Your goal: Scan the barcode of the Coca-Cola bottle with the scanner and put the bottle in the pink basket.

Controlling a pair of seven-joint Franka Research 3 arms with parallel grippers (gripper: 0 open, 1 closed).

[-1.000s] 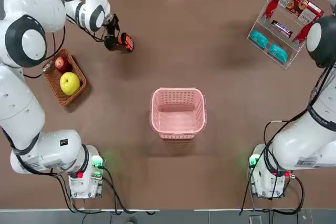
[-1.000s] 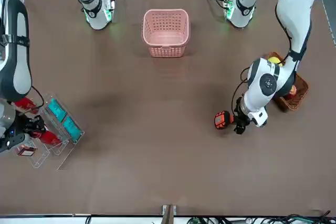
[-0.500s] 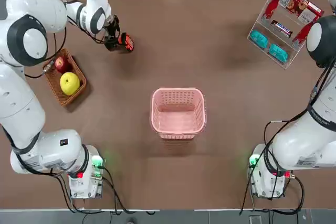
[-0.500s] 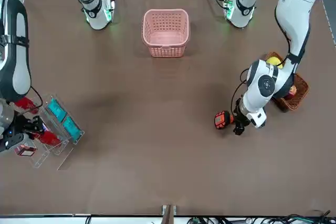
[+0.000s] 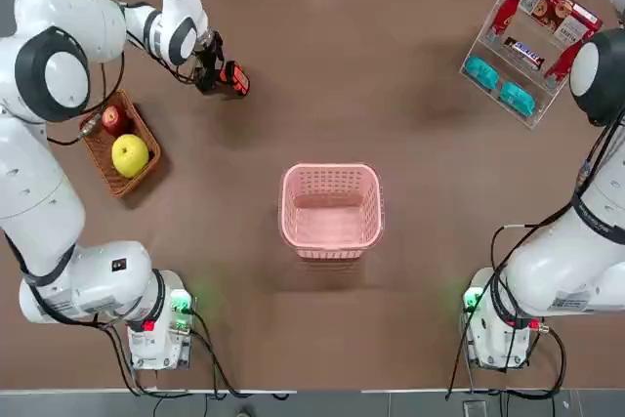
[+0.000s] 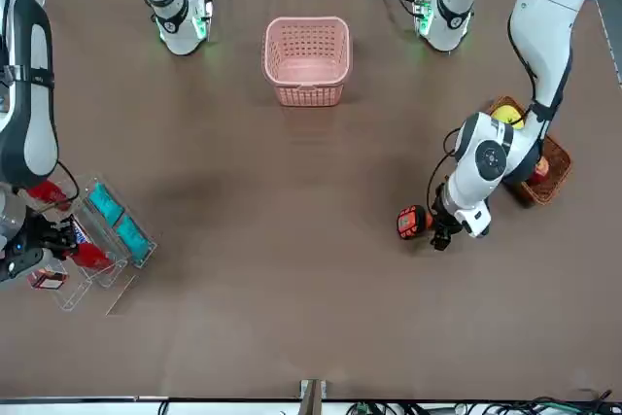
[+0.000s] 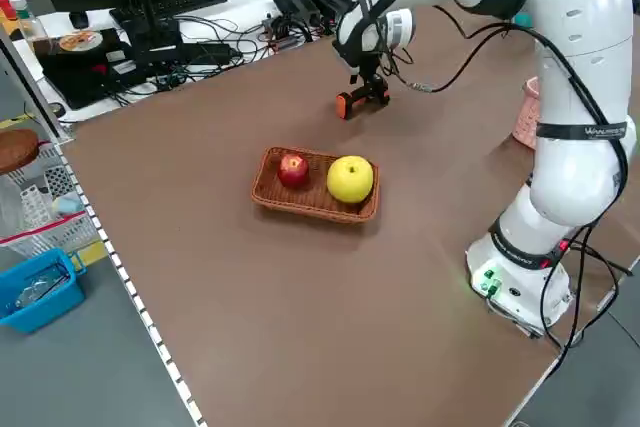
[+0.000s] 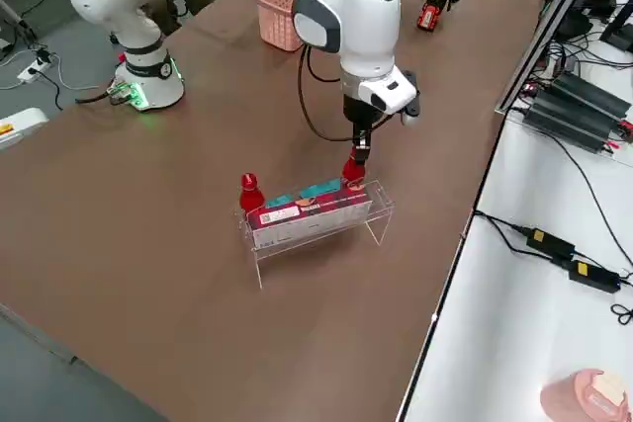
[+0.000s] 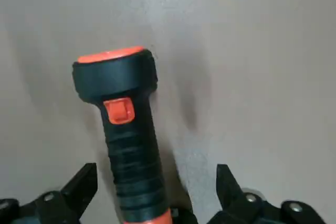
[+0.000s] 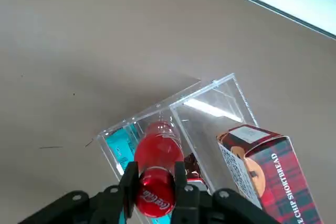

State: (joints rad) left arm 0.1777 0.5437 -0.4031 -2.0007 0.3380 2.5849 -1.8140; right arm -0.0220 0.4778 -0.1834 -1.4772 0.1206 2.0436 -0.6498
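The Coca-Cola bottle [image 10: 156, 169], a small slim red bottle with a red cap and red label, stands in the clear acrylic display rack [image 5: 525, 46] at the table's far right corner, well apart from the pale pink lattice-sided plastic basket [image 5: 331, 209] at the table's middle. What has just changed is the right gripper [image 10: 155, 182]: over the last second its fingers have drawn in, and they are now clamped on the bottle's neck just under the cap, so the bottle looks secured and ready to be lifted out of the rack; a second red bottle [image 8: 249, 188] stands at the rack's other end. Far to the left of the basket, beside the brown wicker basket [image 5: 103, 148] holding a red apple and a yellow one, the left gripper [image 9: 152, 198] hangs with fingers spread wide on either side of the scanner's ribbed handle, not yet gripping; the scanner [image 9: 125, 129], a black flashlight-shaped device with orange parts, lies on the brown table [image 5: 391, 95]. Closing on that handle seems the next need before any barcode can be read.
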